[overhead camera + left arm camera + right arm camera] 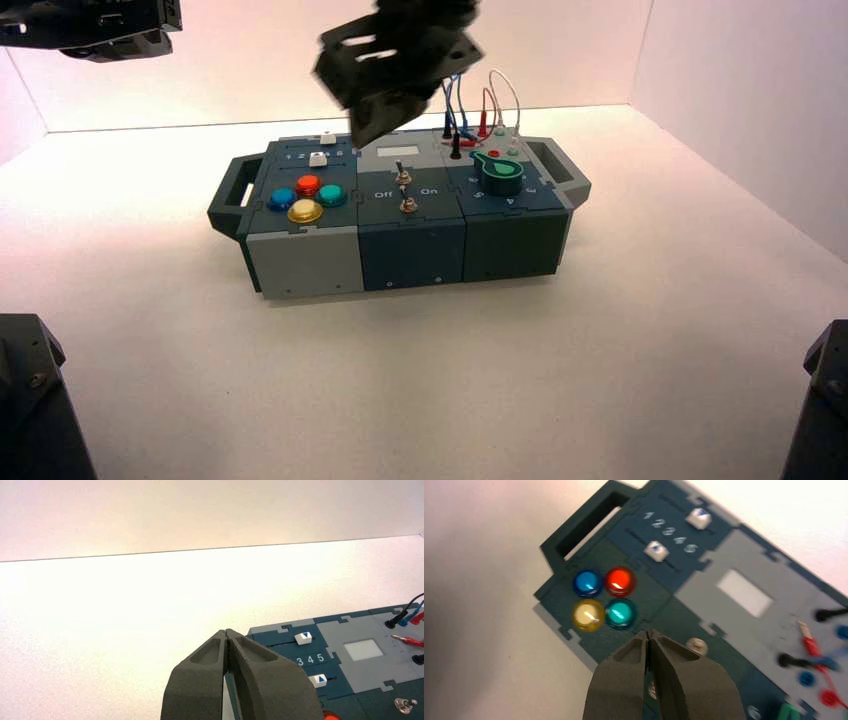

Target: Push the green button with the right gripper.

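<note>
High view and right wrist view show the green button (621,613) still to be pushed, the closed jaws of the right gripper (648,634) being held above the box (412,247).

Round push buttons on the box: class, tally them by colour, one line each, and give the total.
Red button: 1
Blue button: 1
Yellow button: 1
Green button: 1
Total: 4
</note>
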Controlling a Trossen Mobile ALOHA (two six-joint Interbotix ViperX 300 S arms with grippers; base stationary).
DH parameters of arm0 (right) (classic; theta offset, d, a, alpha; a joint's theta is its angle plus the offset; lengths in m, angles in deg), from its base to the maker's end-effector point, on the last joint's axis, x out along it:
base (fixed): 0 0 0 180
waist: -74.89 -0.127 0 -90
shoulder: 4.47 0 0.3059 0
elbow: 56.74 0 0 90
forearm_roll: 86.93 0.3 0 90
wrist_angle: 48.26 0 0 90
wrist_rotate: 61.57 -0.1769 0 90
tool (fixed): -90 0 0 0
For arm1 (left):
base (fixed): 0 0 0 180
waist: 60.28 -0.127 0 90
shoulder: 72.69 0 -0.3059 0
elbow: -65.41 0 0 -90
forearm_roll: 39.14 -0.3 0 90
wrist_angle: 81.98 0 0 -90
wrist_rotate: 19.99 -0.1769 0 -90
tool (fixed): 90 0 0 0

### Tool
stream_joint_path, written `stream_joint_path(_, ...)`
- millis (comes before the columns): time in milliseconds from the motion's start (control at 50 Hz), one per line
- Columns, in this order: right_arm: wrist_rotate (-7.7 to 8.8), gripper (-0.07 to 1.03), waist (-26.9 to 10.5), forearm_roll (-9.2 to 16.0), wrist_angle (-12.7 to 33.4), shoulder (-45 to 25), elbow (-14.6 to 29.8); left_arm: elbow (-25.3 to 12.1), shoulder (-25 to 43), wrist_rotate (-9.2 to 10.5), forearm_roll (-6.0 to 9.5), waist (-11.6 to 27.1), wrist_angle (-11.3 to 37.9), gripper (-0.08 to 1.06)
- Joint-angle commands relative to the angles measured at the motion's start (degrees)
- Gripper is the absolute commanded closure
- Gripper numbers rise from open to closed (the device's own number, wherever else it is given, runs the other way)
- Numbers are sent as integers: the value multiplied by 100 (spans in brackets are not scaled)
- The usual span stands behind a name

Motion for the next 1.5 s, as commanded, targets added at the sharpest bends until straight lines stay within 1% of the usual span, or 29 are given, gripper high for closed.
stream_joint_path(20, 18, 99, -149, -26, 53, -70, 325, -158, -18, -9, 0, -35, -53, 101)
stream_joint_path(180, 18, 99, -281, -26, 79, -264, 448, -167, -18, -9, 0, -35, -53, 101)
stream_joint_path(640, 18, 99, -281, -26, 70, -536, 527, -158, -18, -9, 0, -35, -53, 101)
stream_joint_path(1100, 18, 99, -281, -79, 105, -624, 624, -167, -26, -18, 0, -35, -53, 101)
stream_joint_path(1260, 18, 99, -281, -141, 202, -703, 686, -158, -26, -18, 0, -35, -53, 101)
stream_joint_path(1500, 18, 99, -281, -211, 483, -984, 940, -158, -35, -9, 0, -35, -53, 101)
